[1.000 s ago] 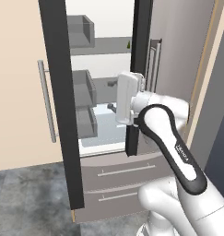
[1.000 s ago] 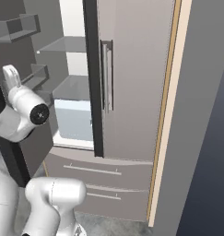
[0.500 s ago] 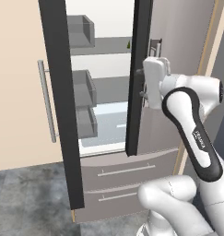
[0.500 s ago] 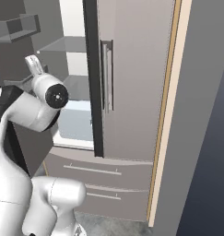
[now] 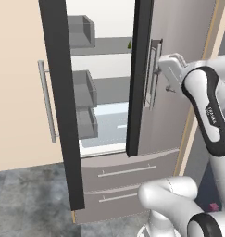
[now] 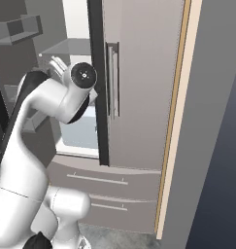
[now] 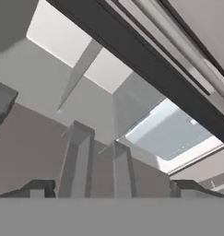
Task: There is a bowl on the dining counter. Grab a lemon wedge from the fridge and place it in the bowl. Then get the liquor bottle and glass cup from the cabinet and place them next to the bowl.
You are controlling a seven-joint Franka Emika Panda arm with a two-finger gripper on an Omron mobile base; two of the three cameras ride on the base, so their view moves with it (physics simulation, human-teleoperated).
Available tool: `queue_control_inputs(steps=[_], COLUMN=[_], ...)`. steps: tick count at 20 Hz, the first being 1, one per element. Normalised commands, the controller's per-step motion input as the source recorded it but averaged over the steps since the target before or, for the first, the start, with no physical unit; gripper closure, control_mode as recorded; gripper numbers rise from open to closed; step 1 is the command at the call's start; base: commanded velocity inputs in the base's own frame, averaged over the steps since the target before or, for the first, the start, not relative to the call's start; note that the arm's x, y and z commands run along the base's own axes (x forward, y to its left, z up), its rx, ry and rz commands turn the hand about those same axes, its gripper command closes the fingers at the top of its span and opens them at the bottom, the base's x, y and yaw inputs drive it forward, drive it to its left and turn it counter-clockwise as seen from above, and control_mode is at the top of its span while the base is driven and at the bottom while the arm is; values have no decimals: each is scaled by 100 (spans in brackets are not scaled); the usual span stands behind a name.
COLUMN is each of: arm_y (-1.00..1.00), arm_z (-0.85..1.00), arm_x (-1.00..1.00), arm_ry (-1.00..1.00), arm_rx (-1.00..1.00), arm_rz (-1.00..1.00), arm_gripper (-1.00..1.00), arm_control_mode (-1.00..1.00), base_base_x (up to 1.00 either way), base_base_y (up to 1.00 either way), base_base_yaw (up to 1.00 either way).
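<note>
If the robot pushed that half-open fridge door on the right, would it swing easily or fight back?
The right fridge door would probably swing rather than flex: it looks like a thick, rigid steel slab. It is tall, so likely heavy and slow to start. Its long bar handle looks smooth, so the open gripper might slip unless it hooks behind it.

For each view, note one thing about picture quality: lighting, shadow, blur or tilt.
Left base view: sharp, evenly lit, the fridge interior brightest, no cast shadows. Right base view: crisp, darker toward the right edge. Hand view: soft and blurry, strongly rolled, the gripper tips dark.
</note>
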Motion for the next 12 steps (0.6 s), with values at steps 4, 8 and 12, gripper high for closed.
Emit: queue_control_inputs(steps=[4,8,12], arm_y=[-52,-37,-17], arm_z=[-2,0,-1], arm_x=[20,24,36], arm_ry=[-8,-1,0], arm_rx=[-38,-32,-23], arm_rz=[0,-5,-1], arm_gripper=[-100,-100,-100], arm_control_mode=[-100,-100,-100], base_base_x=[0,0,0], base_base_y=[0,0,0], base_base_yaw=[0,0,0])
